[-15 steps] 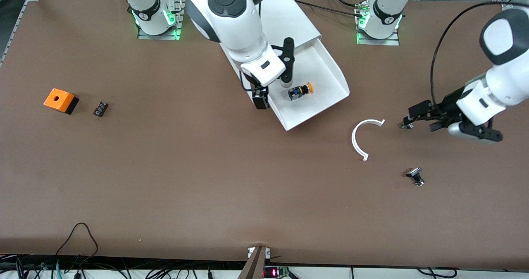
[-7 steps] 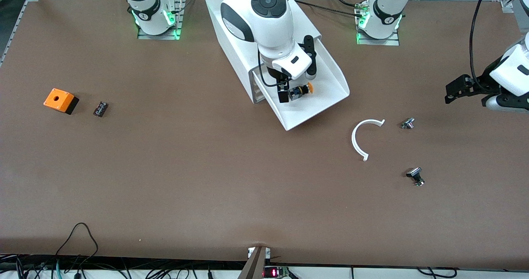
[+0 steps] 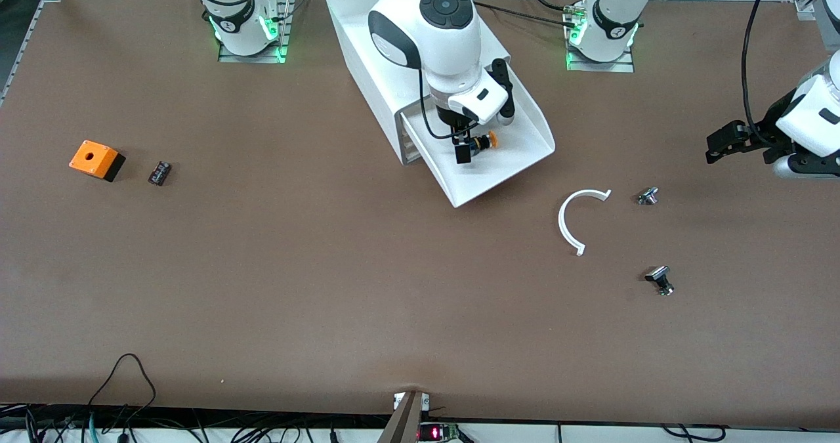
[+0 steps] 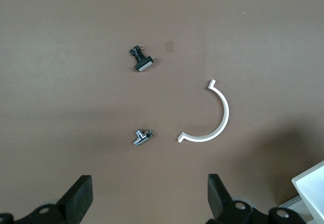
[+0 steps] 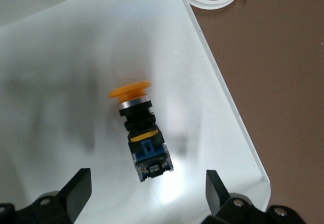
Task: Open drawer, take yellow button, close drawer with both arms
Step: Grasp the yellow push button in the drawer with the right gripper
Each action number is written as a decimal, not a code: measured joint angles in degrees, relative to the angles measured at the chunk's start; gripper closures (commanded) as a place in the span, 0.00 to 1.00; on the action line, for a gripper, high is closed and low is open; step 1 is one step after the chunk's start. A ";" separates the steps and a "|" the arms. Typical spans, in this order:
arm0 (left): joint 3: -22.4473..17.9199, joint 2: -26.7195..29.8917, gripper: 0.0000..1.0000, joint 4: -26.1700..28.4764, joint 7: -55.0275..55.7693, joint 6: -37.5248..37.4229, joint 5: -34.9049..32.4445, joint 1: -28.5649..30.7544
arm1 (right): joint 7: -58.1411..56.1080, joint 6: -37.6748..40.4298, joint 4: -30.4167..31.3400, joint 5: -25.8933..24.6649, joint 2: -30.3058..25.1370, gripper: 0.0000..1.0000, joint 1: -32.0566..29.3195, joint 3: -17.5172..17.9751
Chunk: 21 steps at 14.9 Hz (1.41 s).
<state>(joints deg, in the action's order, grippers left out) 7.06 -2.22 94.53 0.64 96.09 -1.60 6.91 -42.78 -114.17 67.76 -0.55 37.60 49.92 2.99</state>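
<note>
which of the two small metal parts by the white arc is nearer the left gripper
The silvery part, level with the arc's upper tip; the black-headed one lies nearer the front camera.

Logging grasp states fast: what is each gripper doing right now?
Left gripper: open, holding nothing, over bare table near the left arm's end.
Right gripper: open, holding nothing, over the button in the open drawer.

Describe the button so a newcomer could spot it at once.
Find the white cabinet at the table's middle; its pulled-out drawer holds the button, lying on its side under the right gripper. It alone has a round orange cap on a black-and-blue body.
</note>
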 measured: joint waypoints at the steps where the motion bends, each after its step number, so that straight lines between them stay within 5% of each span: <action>1: 0.00 0.00 0.00 0.00 0.08 -0.04 0.00 -0.01 | 0.00 -0.46 -0.01 0.00 0.39 0.00 0.01 -0.01; 6: 0.00 0.00 0.00 0.00 0.18 -0.06 0.00 -0.02 | 0.00 -1.12 -0.12 0.00 1.92 0.02 0.03 -0.04; 9: 0.01 0.00 0.00 0.00 0.21 -0.06 0.00 -0.03 | 0.00 -1.42 -0.14 0.00 2.24 0.34 0.34 -0.04; 11: 0.02 0.00 0.00 0.00 0.22 -0.06 0.00 -0.06 | 0.00 -1.98 -0.16 0.00 2.33 0.45 0.60 -0.04; 21: 0.03 0.00 0.00 -0.16 0.22 -0.19 0.00 -0.08 | -0.05 -3.00 -0.36 -0.93 2.34 0.75 0.99 -0.05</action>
<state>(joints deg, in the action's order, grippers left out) 7.10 -2.22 94.37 0.86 95.90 -1.60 6.82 -42.83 -117.17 67.40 -1.48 39.94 50.92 2.94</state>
